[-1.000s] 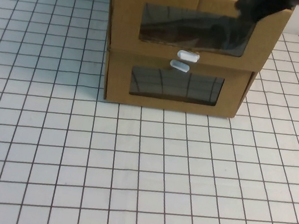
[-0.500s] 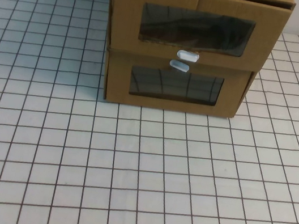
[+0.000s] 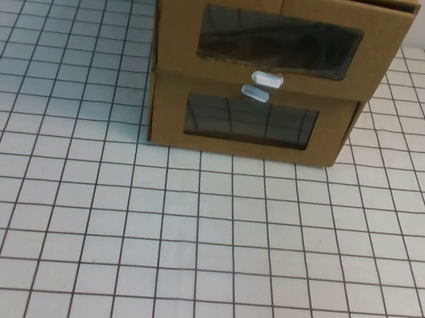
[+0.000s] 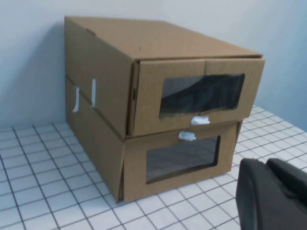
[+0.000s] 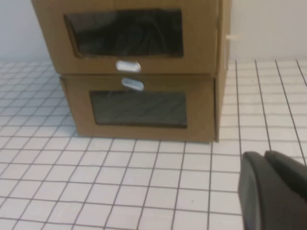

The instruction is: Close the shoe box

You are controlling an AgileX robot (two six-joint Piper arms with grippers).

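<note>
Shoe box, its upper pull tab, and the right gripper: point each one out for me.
shoe box [image 3: 180,35]: high view, bare cardboard left of the upper window.
upper pull tab [image 3: 267,78]: high view, middle of the white tab.
right gripper [image 5: 273,191]: right wrist view, dark body at the frame's corner.

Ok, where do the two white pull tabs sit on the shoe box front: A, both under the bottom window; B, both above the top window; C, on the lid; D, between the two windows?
D: on the shoe box, both white pull tabs sit between the upper window and lower window. The left gripper and right gripper show only in their wrist views, away from the box.
</note>
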